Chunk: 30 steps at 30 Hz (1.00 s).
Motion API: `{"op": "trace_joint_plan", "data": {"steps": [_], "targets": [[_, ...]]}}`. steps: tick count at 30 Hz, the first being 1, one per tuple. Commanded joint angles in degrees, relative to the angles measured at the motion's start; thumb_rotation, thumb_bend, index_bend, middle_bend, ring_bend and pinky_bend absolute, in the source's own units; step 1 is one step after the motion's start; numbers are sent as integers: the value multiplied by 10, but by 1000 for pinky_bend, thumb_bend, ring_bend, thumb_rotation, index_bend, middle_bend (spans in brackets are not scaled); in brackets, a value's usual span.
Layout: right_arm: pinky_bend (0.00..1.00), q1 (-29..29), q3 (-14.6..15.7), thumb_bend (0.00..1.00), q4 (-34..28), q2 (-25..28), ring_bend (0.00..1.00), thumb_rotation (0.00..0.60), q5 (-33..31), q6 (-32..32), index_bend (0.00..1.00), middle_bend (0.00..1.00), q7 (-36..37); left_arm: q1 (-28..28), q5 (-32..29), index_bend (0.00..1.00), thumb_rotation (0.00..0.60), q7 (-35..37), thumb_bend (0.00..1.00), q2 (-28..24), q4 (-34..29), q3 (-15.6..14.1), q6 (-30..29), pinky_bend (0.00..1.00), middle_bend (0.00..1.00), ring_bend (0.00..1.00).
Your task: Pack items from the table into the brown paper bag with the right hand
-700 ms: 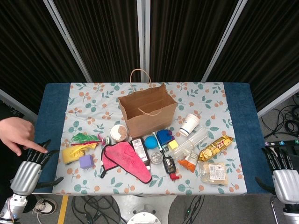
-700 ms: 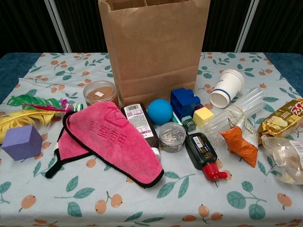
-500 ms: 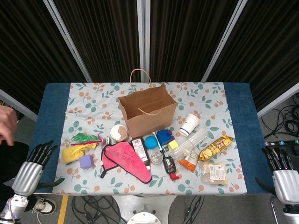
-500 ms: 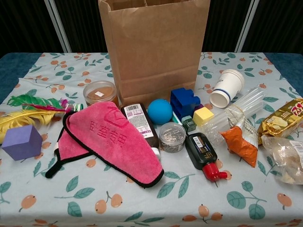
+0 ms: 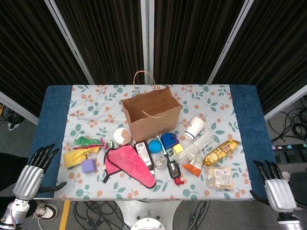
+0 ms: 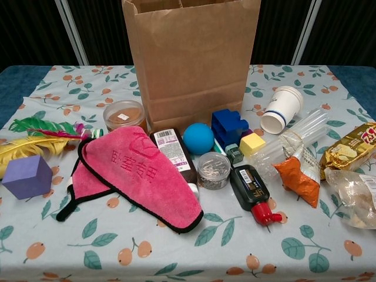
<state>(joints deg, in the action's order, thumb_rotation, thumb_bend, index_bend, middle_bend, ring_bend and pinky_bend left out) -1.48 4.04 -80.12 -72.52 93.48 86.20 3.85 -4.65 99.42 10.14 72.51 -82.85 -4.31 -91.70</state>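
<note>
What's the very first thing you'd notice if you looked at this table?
Probably the tall brown paper bag, standing open at the middle of the flowery tablecloth, with a jumble of small things in front of it. The bright pink cloth with black edging lies spread near the front edge, and a blue ball sits just before the bag. The robot's left hand waits off one front corner and the right hand is moving off the other, both holding nothing.

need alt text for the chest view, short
A tall brown paper bag stands open at the back of a floral tablecloth, with items scattered in front: a pink cloth, blue ball, purple cube, tipped paper cup and gold snack packet. No hand shows in this view.
</note>
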Motion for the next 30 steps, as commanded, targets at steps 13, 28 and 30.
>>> {"op": "trace_joint_plan", "data": {"steps": [13, 28, 30], "targets": [[0, 30, -13, 87, -43, -59, 15, 600, -42, -74, 79, 184, -9, -6, -6, 61, 443, 34, 0, 0, 23, 4, 2, 69, 67, 28], [0, 60, -21, 88, -49, -93, 15, 600, -92, -147, 87, 179, -88, -6, -19, 61, 442, 54, 0, 3, 45, 9, 3, 69, 66, 28], [0, 64, -21, 88, -49, -99, 15, 600, -96, -153, 100, 179, -98, -6, -20, 61, 443, 55, 0, 3, 47, 9, 3, 69, 66, 28]]}}
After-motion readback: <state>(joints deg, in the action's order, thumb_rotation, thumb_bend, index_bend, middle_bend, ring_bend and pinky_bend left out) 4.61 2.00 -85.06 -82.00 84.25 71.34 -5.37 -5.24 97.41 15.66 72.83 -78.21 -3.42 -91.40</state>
